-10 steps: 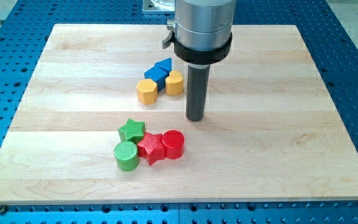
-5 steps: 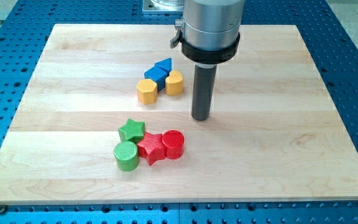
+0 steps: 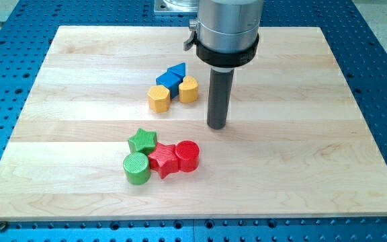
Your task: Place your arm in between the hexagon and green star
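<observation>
1. Yellow hexagon (image 3: 158, 98): lay at the worktop's (image 3: 301, 168) centre-left, touching a blue block (image 3: 171, 77) and near a second yellow block (image 3: 188, 89).
2. Green star (image 3: 142, 140): sat toward the view's bottom, against a green cylinder (image 3: 137, 168) and red star (image 3: 163, 160).
3. Your tip (image 3: 216, 126): stood right of both, touching neither.
4. Fingers: none fitted, so no state to report.

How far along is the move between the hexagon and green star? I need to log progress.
Done: nothing yet. In hand: my tip rests on the board, to the view's right of the gap between the yellow hexagon and green star. Left: slide toward the view's left into that gap.
</observation>
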You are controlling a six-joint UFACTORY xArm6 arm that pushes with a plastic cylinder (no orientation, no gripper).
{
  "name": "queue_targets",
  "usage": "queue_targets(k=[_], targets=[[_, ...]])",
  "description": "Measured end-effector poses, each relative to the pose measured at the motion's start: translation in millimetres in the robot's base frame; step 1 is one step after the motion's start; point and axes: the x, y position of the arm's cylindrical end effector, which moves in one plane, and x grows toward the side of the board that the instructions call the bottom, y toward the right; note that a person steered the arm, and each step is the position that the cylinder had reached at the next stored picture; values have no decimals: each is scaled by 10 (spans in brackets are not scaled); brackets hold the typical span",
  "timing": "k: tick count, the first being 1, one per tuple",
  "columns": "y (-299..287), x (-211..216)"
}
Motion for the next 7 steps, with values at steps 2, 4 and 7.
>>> queue_targets(k=[2, 4, 7], targets=[[0, -38], [0, -93], [-12, -256]])
